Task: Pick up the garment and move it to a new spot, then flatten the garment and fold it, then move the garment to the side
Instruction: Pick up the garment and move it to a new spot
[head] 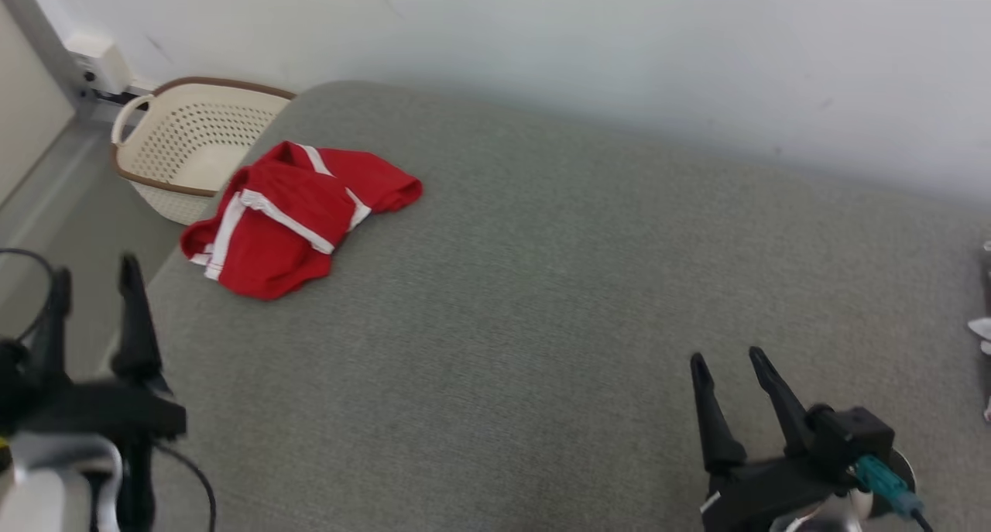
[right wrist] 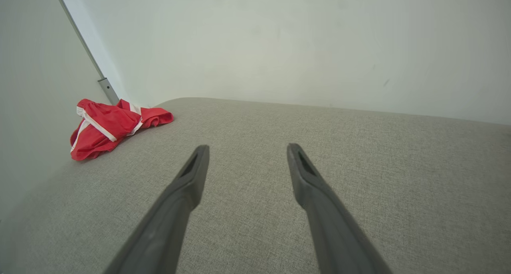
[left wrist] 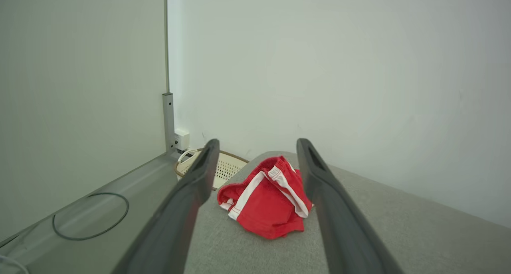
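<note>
The red garment [head: 286, 222] with white stripes lies crumpled near the far left corner of the grey fabric-covered desk [head: 542, 284], just beside a cream basket [head: 193, 145] that stands on the floor. The left gripper [head: 93, 272] hangs at the left edge of the desk, its fingers spread and empty, pointing toward the garment. The right gripper [head: 728, 358] is over the near right part, well apart from the garment, with fingers spread too.

Grey upholstered surface [head: 542, 284], crumpled red garment [head: 286, 218] (white-trimmed) near its far left corner
</note>
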